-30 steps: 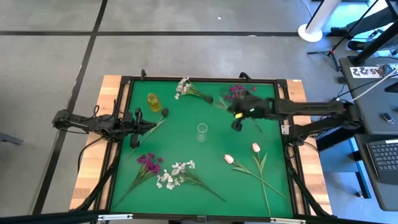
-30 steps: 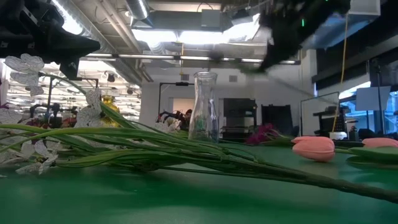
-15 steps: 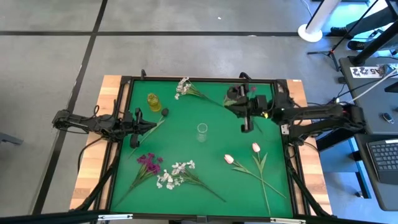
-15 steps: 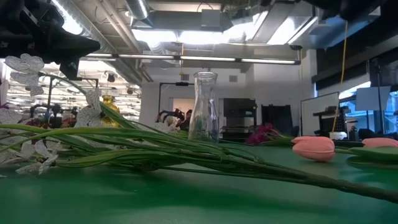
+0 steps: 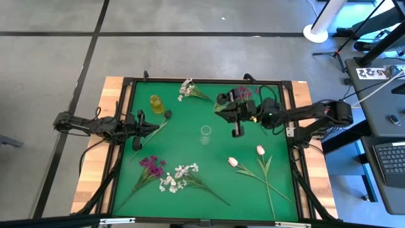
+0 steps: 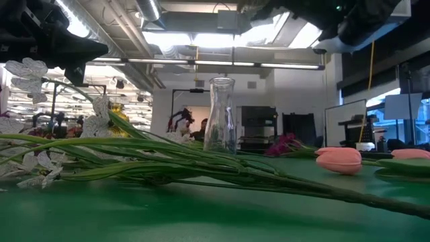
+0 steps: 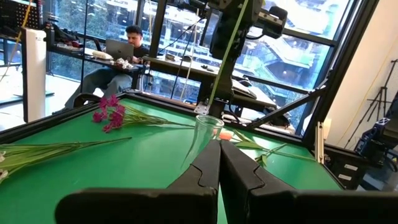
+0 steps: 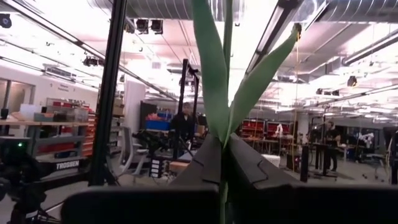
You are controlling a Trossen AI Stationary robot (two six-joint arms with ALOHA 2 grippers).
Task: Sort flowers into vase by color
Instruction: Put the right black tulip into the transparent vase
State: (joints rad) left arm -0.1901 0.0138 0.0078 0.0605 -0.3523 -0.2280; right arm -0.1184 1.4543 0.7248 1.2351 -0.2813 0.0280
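Observation:
My right gripper (image 5: 236,126) is up above the table's middle right, shut on a green-stemmed flower (image 7: 225,62). Its leaves (image 8: 214,74) rise past the fingers and its dark blossom shows beside them. The stem slants down toward the clear glass vase (image 5: 205,133). My left gripper (image 5: 149,127) waits shut at the left, over a dark-headed flower's stem (image 5: 158,125). A yellow vase (image 5: 155,103) stands far left. On the cloth lie white blossoms (image 5: 186,88), a magenta spray (image 5: 243,94), magenta (image 5: 151,165) and white (image 5: 180,173) flowers, and two tulips (image 5: 260,151). My right gripper pinches the flower's green stem (image 8: 222,134) between its two fingers, just below where the long leaves branch off. The fingers lie across the stem. The flower is lifted clear of the table, and its lower stem (image 7: 214,93) hangs slanting down toward the glass vase's mouth.
A raised dark frame (image 5: 202,80) runs around the green table. Bare cloth lies between the glass vase and the tulips (image 5: 233,162). The near-left flowers' stems (image 6: 201,168) stretch across the low view. People sit at desks in the room beyond (image 7: 124,46).
My right gripper, holding the flower, has risen and drawn toward the table's right edge, then come back left toward the glass vase, its arm folding back. The flower has gone with it, clear of the table. The left arm has kept still.

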